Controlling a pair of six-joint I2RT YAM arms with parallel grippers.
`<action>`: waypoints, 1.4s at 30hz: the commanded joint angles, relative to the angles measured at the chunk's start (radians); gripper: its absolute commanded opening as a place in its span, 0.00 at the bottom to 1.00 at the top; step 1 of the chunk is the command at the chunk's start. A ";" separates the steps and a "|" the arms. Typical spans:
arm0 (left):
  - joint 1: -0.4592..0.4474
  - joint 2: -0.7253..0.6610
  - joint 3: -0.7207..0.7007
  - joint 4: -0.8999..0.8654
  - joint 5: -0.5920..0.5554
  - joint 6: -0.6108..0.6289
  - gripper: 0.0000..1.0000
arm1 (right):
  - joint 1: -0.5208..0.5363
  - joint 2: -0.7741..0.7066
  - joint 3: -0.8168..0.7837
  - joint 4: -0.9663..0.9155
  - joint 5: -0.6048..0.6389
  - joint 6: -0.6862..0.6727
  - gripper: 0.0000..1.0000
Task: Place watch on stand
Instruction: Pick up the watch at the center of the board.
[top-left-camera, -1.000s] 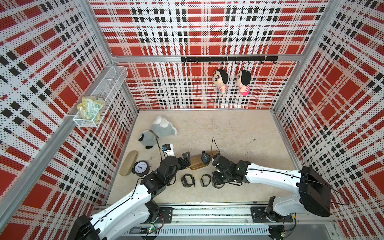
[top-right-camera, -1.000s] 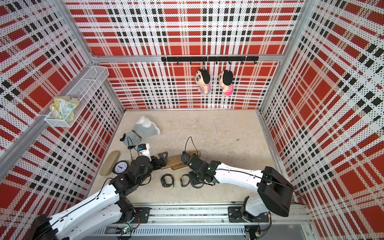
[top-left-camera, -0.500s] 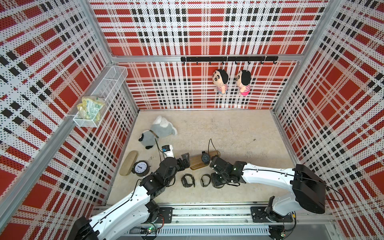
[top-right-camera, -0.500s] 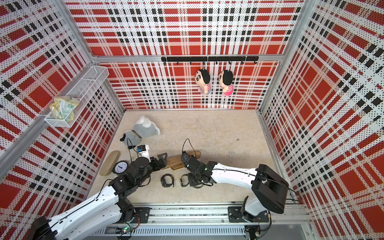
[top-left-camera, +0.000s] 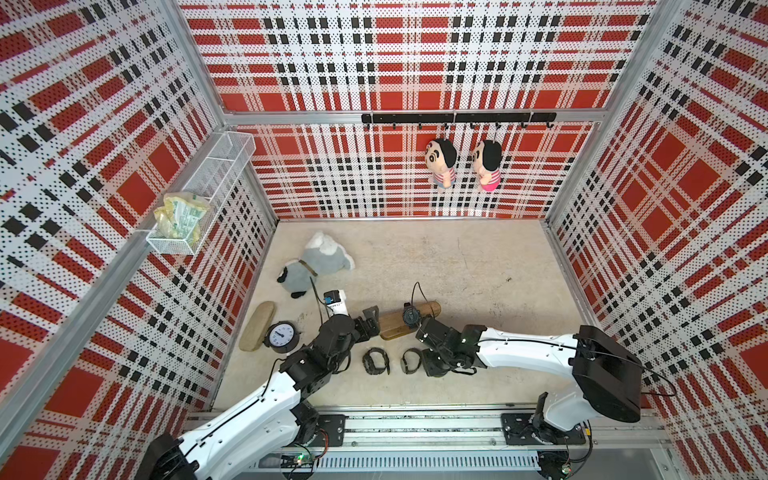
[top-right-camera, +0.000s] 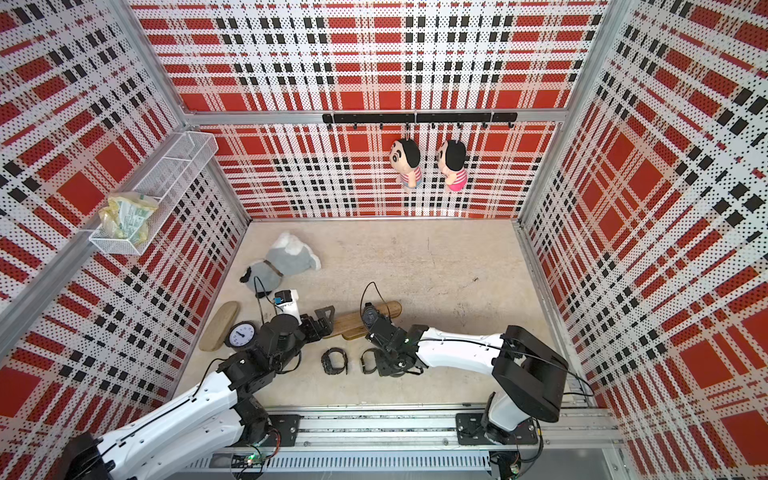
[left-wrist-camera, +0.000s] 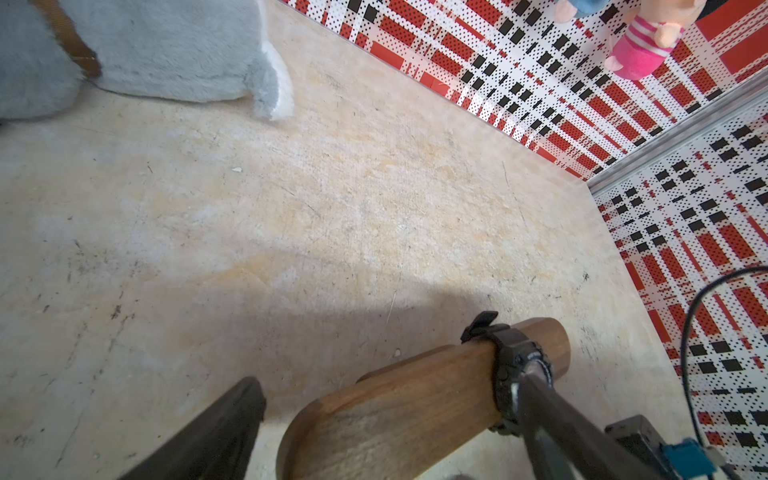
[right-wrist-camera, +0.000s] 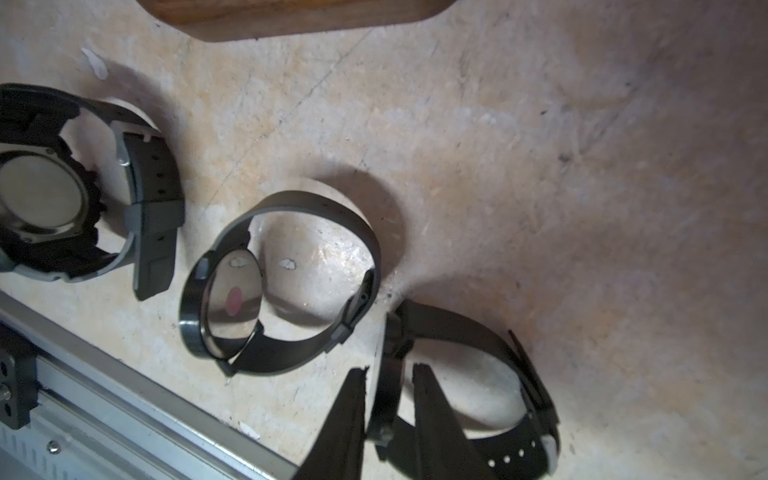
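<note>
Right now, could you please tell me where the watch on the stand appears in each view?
In a top view: watch, lower centre.
In a top view: watch, lower centre.
Left wrist: wrapped near the stand's rounded end.
Right wrist: not shown.
Shared landmark: wooden stand.

This is a robot test cell in a lab, dressed as a set, not a lived-in room. 3 perforated walls (top-left-camera: 415, 62) printed in red, black and white plaid box in a beige bench (top-left-camera: 457, 257), framed by bare aluminium posts (top-left-camera: 195, 62). The left arm (top-left-camera: 257, 411) and right arm (top-left-camera: 528, 353) bolt to a metal rail (top-left-camera: 415, 428) along the near edge. Props suggest a home: 2 dolls (top-left-camera: 441, 162) on a black hook rail (top-left-camera: 457, 118) on the far wall, a wire basket (top-left-camera: 208, 183) on the left wall, a grey plush toy (top-left-camera: 316, 266), a round clock (top-left-camera: 281, 336).
</note>
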 joint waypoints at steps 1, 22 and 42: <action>-0.004 -0.008 -0.005 -0.013 0.002 0.001 0.98 | 0.008 0.019 0.027 -0.005 0.025 0.002 0.21; -0.019 0.089 0.068 0.317 0.378 -0.010 0.98 | -0.318 -0.507 0.078 -0.061 -0.167 -0.152 0.00; -0.121 0.335 0.020 0.929 0.674 -0.169 0.90 | -0.402 -0.532 0.121 0.389 -0.718 -0.079 0.00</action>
